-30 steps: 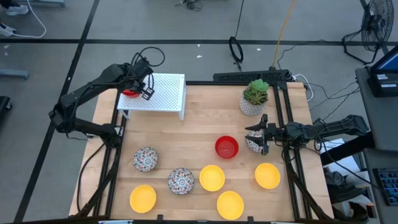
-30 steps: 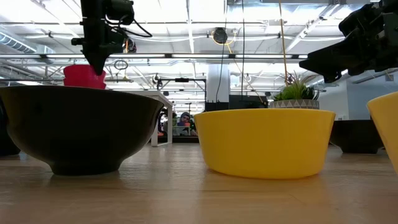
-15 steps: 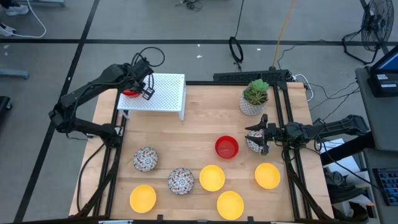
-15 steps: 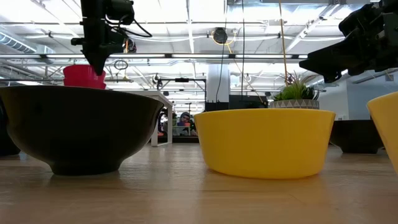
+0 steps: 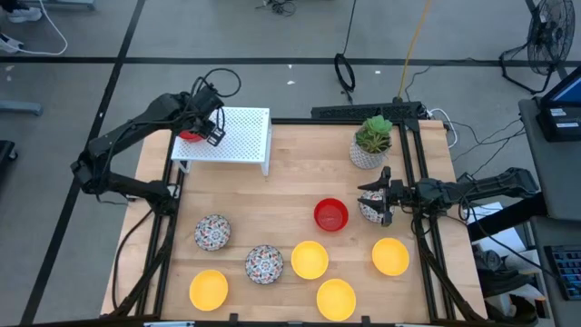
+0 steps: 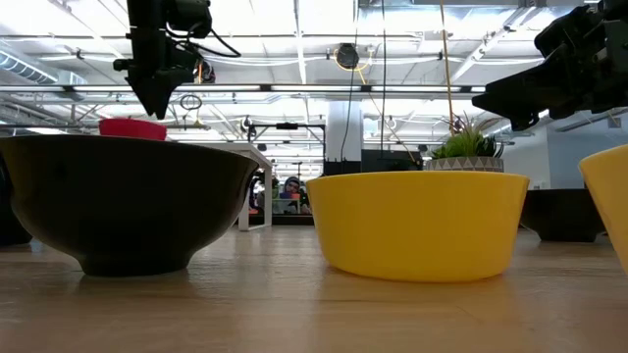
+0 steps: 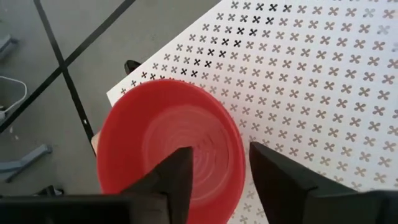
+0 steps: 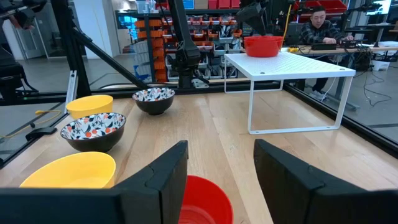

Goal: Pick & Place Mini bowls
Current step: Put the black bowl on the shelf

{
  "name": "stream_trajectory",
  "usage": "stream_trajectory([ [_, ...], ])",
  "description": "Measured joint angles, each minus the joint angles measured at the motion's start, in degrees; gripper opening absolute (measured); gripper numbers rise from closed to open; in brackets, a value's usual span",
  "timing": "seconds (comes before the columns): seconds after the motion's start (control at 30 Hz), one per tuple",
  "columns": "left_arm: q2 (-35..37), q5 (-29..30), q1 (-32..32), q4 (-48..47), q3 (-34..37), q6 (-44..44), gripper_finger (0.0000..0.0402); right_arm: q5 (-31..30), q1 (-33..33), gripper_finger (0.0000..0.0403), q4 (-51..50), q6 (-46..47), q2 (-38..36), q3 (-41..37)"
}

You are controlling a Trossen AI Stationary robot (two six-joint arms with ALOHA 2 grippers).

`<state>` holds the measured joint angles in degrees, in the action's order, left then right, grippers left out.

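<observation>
**Red bowl on the rack, left pincer parted above it**

Much is hidden. In the high view the left pincer (image 5: 207, 129) covers most of the red bowl (image 5: 189, 136) at the rack's (image 5: 241, 136) outer corner, leaving only a red sliver. In the low view a dark-looking bowl (image 6: 123, 201) in the foreground masks that red bowl's lower part, so only its rim band shows under the pincer tips. The left wrist view is clearest: the smooth, round red bowl sits on the white rack's cross-shaped perforations, and the two dark fingers (image 7: 174, 180) stand parted on either side of its right rim, holding nothing.

The right pincer (image 5: 379, 204) hangs well above the worktop (image 5: 300, 182) near its right edge. Its fingers are in the air over a speckled bowl (image 5: 370, 209), mostly covered from above; they grip nothing. The right wrist view shows the fingers apart with a second red bowl (image 8: 202, 199) ahead, cut off by the frame edge.

On the pale wood: that red bowl at centre right, two more speckled bowls (image 5: 212, 232) (image 5: 264, 264) at lower left, and four glossy yellow bowls (image 5: 209, 290) (image 5: 310, 259) (image 5: 336, 299) (image 5: 390, 256) along the near side. A plant (image 5: 370, 141) in a white pot stands at the far right corner
</observation>
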<state>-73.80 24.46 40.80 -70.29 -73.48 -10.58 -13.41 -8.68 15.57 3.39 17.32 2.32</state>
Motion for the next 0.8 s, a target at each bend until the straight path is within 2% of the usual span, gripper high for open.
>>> stream_trajectory([
  [0.13,0.0,-2.8,-0.5,0.2,-1.9,-0.8,0.017,0.0,0.0,0.0171,0.0,0.0,0.0,0.0],
  [0.2,0.0,-6.7,-1.6,1.2,-2.4,-2.8,0.017,0.0,0.0,0.0171,0.0,0.0,0.0,0.0],
  [0.37,-0.1,-18.3,-6.8,2.1,-0.5,-14.5,0.017,0.0,0.0,0.0171,0.0,0.0,0.0,0.0],
  [0.57,-0.5,-29.0,-21.0,3.2,7.6,-25.5,0.017,0.0,0.0,0.0171,0.0,0.0,0.0,0.0],
  [0.8,-0.6,-30.5,-39.0,5.7,12.4,-41.6,0.017,0.0,0.0,0.0171,0.0,0.0,0.0,0.0],
])
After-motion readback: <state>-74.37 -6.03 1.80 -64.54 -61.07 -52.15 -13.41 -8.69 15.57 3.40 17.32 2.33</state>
